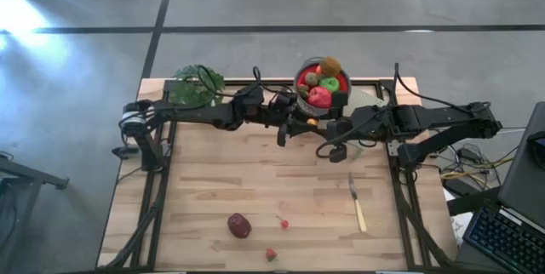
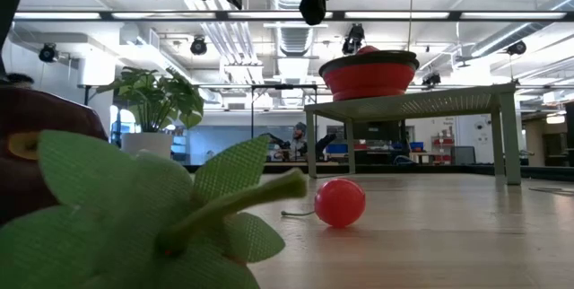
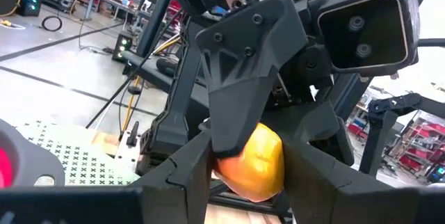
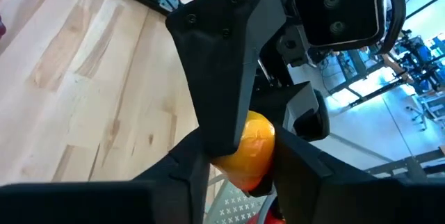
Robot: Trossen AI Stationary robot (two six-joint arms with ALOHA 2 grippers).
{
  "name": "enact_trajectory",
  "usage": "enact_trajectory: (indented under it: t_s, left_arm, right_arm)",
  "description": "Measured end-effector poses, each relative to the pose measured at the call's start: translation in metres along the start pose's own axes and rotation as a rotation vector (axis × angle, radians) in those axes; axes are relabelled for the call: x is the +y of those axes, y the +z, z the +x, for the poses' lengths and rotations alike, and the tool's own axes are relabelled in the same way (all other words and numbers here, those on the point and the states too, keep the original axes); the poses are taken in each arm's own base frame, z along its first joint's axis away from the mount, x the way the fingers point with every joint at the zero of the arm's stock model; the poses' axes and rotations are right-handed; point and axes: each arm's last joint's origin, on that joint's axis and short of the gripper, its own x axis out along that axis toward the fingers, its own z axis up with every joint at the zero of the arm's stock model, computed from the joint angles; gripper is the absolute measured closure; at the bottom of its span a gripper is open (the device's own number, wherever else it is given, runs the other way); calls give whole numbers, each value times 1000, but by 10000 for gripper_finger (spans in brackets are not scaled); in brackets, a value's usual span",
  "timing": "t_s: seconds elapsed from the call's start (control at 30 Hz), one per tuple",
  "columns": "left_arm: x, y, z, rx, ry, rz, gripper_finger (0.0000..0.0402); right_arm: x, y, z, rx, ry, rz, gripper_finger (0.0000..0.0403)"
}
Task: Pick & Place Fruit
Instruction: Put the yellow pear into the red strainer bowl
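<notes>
Reads as a mid-air handover just in front of the red bowl (image 2: 368,78), with the left hand (image 3: 247,179) clenched on the small orange fruit (image 3: 254,158) and the right hand (image 4: 243,165) clamped on that same piece from the opposite side. Next calls for letting go with only 1 hand, once the other grip is sure. Cannot tell giver from taker; pad contact masked by the facing finger in both wrist views, and barely an orange speck from above.

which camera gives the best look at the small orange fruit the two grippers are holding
The left wrist view: the orange fruit fills the centre, clamped between dark fingers. The right wrist view shows it similarly; the high view gives a speck; the low view, nothing.
</notes>
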Motion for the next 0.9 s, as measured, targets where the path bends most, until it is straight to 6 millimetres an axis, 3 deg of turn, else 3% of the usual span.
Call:
enact_trajectory:
  t_s: [0.5, 0.9]
  left_arm:
    - [0, 0, 0, 0, 1, -46, 227]
    - [0, 0, -1, 11, -15, -51, 80]
  right_arm:
    - [0, 0, 0, -5, 3, -1, 290]
    - [0, 0, 0, -4, 7, -3, 283]
